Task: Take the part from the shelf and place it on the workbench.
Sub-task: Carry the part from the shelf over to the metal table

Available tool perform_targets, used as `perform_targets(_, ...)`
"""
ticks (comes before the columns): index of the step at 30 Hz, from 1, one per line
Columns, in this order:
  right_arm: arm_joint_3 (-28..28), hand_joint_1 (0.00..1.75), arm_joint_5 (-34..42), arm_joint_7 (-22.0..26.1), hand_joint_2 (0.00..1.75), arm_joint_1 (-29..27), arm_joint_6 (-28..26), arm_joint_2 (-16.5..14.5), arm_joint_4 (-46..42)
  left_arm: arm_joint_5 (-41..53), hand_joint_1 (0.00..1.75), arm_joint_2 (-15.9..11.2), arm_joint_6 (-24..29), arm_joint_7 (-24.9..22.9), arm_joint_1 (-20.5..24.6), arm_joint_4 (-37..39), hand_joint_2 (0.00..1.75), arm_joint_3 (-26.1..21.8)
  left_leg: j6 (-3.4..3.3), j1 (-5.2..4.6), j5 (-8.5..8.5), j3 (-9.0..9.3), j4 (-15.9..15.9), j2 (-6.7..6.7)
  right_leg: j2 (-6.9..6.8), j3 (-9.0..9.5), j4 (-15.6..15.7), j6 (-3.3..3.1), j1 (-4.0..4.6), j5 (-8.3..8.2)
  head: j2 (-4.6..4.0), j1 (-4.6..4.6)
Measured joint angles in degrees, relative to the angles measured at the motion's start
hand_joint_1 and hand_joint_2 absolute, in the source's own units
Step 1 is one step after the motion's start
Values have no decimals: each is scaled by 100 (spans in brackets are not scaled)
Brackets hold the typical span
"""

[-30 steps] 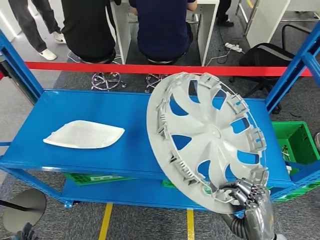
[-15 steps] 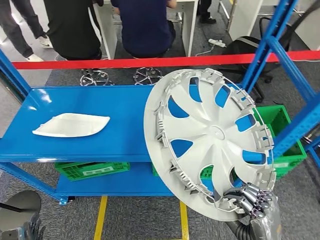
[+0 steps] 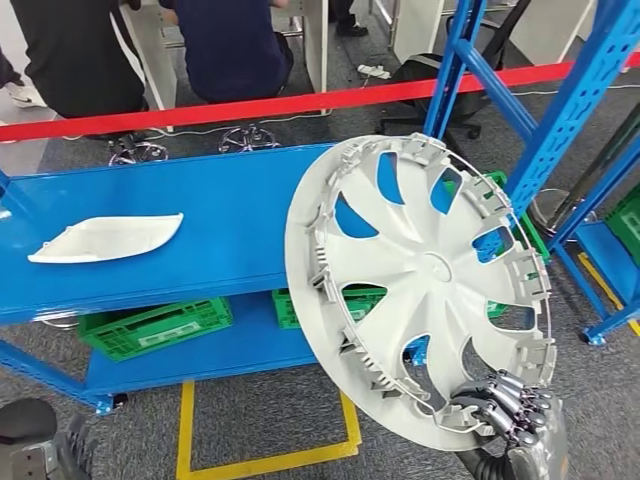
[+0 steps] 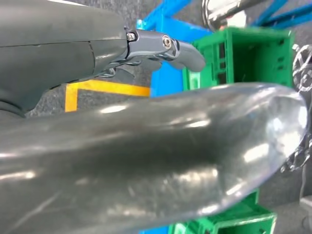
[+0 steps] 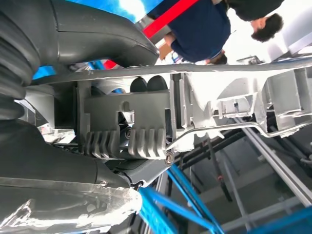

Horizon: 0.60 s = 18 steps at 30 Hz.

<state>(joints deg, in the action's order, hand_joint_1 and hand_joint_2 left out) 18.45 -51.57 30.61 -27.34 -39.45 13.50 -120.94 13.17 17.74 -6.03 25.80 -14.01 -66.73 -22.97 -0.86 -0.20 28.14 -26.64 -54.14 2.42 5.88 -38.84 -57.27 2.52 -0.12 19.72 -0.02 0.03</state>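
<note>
The grey plastic wheel cover (image 3: 420,283), a round disc with curved spokes, clips and a thin wire ring along its ribbed back, is held tilted in the air in front of the blue metal shelf (image 3: 189,225). The right hand (image 3: 513,415) grips its lower rim, dark fingers (image 3: 494,392) curled over the edge; the right wrist view shows the rim (image 5: 154,109) clamped between thumb and fingers. On the shelf lies a white, smooth, leaf-shaped part (image 3: 106,238). Green slotted crates (image 3: 158,325) sit on the lower level. The left hand (image 4: 154,48) hangs low with its fingers extended and holds nothing.
</note>
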Motion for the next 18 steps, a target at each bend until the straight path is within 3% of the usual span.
perform_targets(1, -28, 175, -3, 18, 175, -22, 0, 1, -21, -49, 0, -20, 73, 1, -7, 2, 0, 67, -30, 18, -68, -61, 16, -81, -124, -81, -142, 26, 6, 192, 0, 18)
perform_targets(2, -58, 175, -5, 36, 175, -38, 0, 1, -36, -89, 0, -46, 130, 1, -13, 4, 0, 127, -50, 26, -129, -130, 23, -163, -294, -168, -416, 48, 1, 492, 0, 33)
perform_targets(4, -97, 175, -9, 60, 175, -51, 0, 2, -49, -126, 0, -88, 185, 2, -28, 8, 0, 222, -61, 28, -244, -270, 19, -330, -507, -321, -1199, 119, -30, 1050, 0, 63)
perform_targets(5, -113, 175, -11, 66, 175, -58, 0, 3, -51, -131, 0, -100, 194, 2, -31, 11, 0, 260, -51, 29, -303, -343, 14, -422, -542, -334, -1531, 155, -51, 1138, 0, 64)
perform_targets(6, -125, 175, -14, 68, 175, -66, 0, 3, -54, -133, 0, -111, 204, 2, -31, 16, 0, 294, -37, 31, -360, -416, 6, -511, -559, -275, -1710, 188, -74, 1078, 0, 65)
perform_targets(7, -135, 175, -15, 72, 175, -71, 0, 3, -57, -134, 0, -123, 226, 2, -31, 21, 0, 326, -16, 36, -411, -491, -8, -596, -583, -115, -1681, 220, -97, 917, 0, 65)
perform_targets(8, -144, 175, -14, 78, 175, -74, 0, 3, -62, -137, 0, -138, 261, 8, -31, 25, 0, 361, 12, 43, -455, -564, -33, -672, -640, 144, -1455, 250, -117, 759, 0, 64)
perform_targets(9, -154, 175, -13, 87, 175, -72, 0, 3, -69, -142, 0, -160, 320, 25, -31, 27, 0, 403, 44, 40, -487, -628, -71, -740, -762, 508, -1055, 284, -130, 718, 0, 67)
perform_targets(10, -163, 175, -14, 96, 175, -67, 0, 3, -81, -152, 0, -181, 402, 55, -30, 27, 0, 451, 77, 36, -512, -680, -121, -800, -877, 868, -595, 288, -123, 778, 0, 69)
perform_targets(11, -170, 175, -17, 100, 175, -61, 0, 3, -94, -167, 0, -206, 497, 98, -24, 27, 0, 497, 111, 28, -541, -714, -167, -857, -970, 1106, -227, 259, -112, 889, 0, 70)
perform_targets(12, -173, 175, -23, 95, 175, -55, 0, 3, -108, -192, 0, -228, 597, 148, -16, 29, 0, 544, 143, 21, -575, -734, -195, -914, -1010, 1230, 9, 210, -91, 998, 0, 73)
perform_targets(14, -168, 175, -49, 23, 175, -31, 0, 3, -120, -268, 0, -273, 785, 236, 11, 48, 0, 637, 215, 40, -635, -762, -215, -998, -919, 1132, 67, 61, -69, 1002, 0, 72)
perform_targets(15, -158, 175, -74, -44, 175, 0, 0, 3, -121, -318, 0, -302, 865, 266, 23, 69, 0, 684, 255, 58, -564, -784, -253, -921, -860, 1071, 53, 1, -65, 952, 0, 72)
perform_targets(16, -144, 175, -104, -123, 175, 45, 0, 4, -122, -371, 0, -330, 940, 287, 29, 92, 0, 734, 290, 72, -386, -824, -373, -780, -803, 1002, 50, -55, -68, 890, 0, 72)
perform_targets(18, -114, 175, -154, -233, 175, 128, 0, 6, -122, -471, 0, -392, 1056, 307, 19, 136, 0, 825, 326, 82, 206, -967, -925, -426, -672, 856, 47, -134, -63, 734, 0, 68)
